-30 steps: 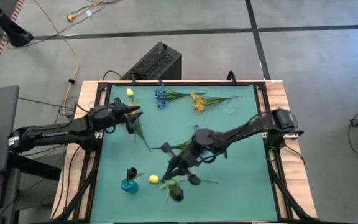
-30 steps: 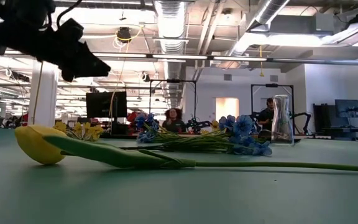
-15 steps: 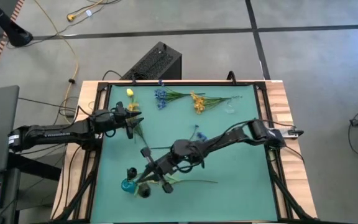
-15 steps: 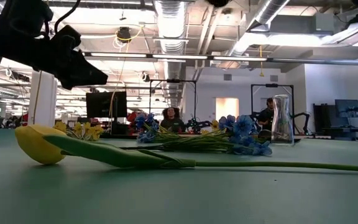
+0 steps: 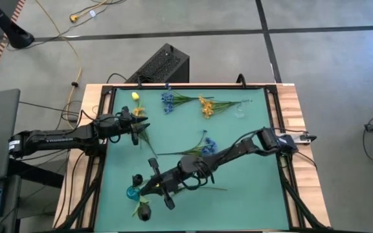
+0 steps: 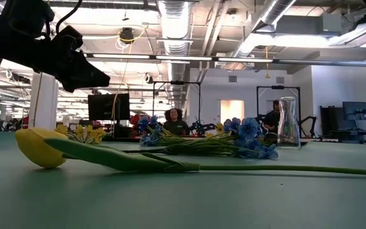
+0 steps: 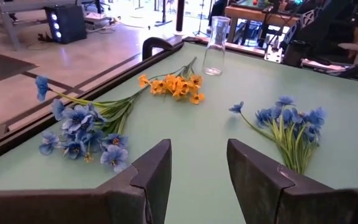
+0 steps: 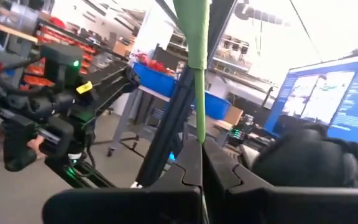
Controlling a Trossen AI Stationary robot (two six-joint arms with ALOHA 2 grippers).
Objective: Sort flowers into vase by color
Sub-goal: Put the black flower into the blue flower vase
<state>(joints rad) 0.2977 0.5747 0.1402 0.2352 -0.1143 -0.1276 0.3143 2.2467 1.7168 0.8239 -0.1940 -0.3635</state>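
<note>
I've swung my right gripper point(image 5: 155, 187) from mid-table across to the near left corner, and it's clamped tight on a green stem point(image 8: 198, 74) with a dark-headed flower point(image 5: 143, 211) hanging past the small teal vase point(image 5: 133, 192). That means I'm lining up a drop, not there yet. My left gripper point(image 7: 196, 177) waits spread apart, grasping nothing, over the left side. Blue flowers point(image 5: 167, 101) and orange flowers point(image 5: 206, 106) lie at the far edge by the clear vase point(image 7: 215, 54).

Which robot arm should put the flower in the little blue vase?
The right. Its gripper is shut on a flower stem right beside the blue vase, while the left gripper, open and empty, waits farther away.
</note>
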